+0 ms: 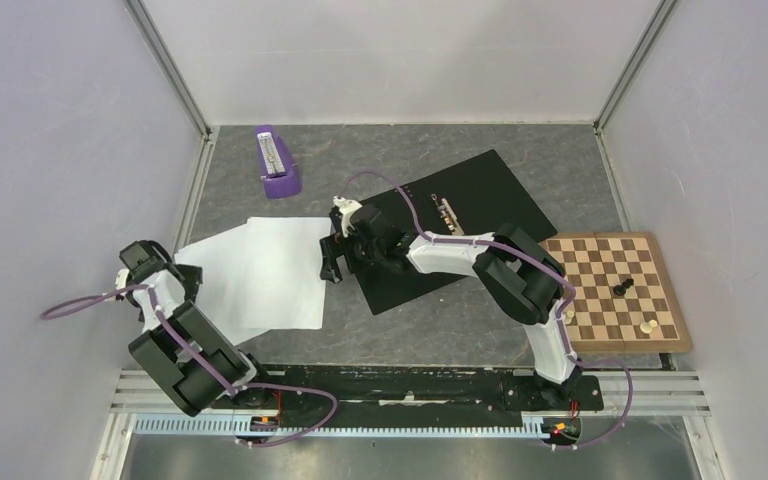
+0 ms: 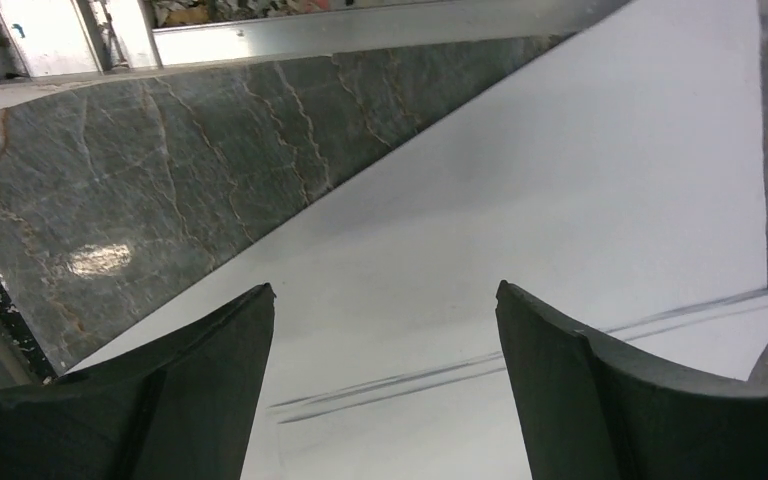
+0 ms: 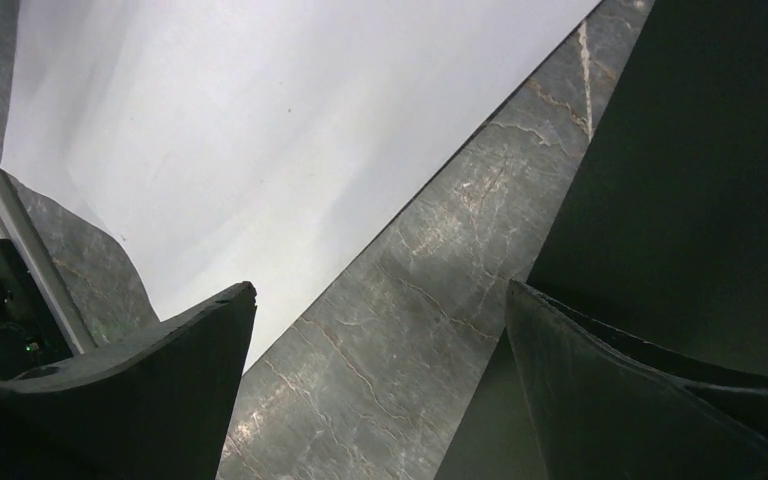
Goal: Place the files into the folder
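Observation:
The files (image 1: 255, 270) are white sheets lying loosely fanned on the grey table, left of centre. The folder (image 1: 460, 225) lies open to their right, black inside up, with its metal clip (image 1: 447, 212) near the spine. My left gripper (image 1: 188, 282) hovers open over the sheets' left edge; the left wrist view shows the open gripper (image 2: 385, 292) with only white paper (image 2: 560, 200) below the gap. My right gripper (image 1: 332, 258) stands open over the bare strip between files and folder. In the right wrist view the gripper (image 3: 380, 290) has the sheets (image 3: 260, 120) on its left and the folder (image 3: 700, 180) on its right.
A purple device (image 1: 278, 160) stands at the back left. A wooden chessboard (image 1: 620, 290) with a few pieces lies at the right, close to the folder's corner. White walls enclose the table on three sides; a metal rail (image 1: 410, 385) runs along the near edge.

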Robot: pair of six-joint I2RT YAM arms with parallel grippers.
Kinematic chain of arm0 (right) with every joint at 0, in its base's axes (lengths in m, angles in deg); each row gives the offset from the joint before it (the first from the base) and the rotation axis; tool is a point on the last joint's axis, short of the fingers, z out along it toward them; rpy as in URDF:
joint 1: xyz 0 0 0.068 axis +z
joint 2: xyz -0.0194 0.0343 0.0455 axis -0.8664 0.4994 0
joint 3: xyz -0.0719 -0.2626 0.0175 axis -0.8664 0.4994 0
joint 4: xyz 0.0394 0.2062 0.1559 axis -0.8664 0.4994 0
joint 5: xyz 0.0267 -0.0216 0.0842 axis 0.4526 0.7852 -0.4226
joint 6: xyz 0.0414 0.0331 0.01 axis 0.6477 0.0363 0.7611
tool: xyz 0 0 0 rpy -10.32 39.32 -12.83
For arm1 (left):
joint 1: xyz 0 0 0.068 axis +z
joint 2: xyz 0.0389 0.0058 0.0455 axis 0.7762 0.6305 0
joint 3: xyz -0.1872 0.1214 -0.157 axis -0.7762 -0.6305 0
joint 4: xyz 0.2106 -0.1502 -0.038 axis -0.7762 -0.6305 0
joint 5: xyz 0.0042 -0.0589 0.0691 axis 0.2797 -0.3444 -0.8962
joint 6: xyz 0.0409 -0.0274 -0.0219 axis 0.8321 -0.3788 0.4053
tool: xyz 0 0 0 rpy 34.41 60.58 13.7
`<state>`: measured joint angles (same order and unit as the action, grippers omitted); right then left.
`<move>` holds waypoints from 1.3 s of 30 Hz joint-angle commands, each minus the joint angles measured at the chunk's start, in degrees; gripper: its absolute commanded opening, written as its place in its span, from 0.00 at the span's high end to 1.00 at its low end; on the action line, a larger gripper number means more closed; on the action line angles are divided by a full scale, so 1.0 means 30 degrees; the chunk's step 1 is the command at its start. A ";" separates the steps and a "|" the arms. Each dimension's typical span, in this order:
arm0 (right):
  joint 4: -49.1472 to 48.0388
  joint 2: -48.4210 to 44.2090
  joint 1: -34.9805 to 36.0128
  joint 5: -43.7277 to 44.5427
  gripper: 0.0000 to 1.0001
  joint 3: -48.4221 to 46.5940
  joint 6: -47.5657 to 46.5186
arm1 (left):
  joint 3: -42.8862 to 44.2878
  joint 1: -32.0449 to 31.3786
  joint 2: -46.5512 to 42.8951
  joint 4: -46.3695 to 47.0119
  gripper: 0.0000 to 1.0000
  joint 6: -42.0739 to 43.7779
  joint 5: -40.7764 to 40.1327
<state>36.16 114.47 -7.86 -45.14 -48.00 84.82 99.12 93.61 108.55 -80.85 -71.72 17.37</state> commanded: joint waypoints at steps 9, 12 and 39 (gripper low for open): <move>-0.2133 0.0150 0.0100 -0.0386 0.02 0.0496 -0.0117 | -0.2133 0.2290 0.1727 0.3592 0.12 -0.1644 0.3919; -0.2218 0.0328 0.0096 -0.0287 0.02 0.0499 -0.0107 | -0.2535 0.2131 0.1822 0.3821 0.12 -0.1610 0.4230; -0.2372 0.3535 0.1003 0.0182 0.02 -0.2077 0.1447 | -0.2140 -0.8080 0.0668 0.0314 0.12 -0.1914 0.1339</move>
<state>24.91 121.74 -5.76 -45.47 -51.72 88.71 94.64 72.65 111.20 -72.43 -74.67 20.80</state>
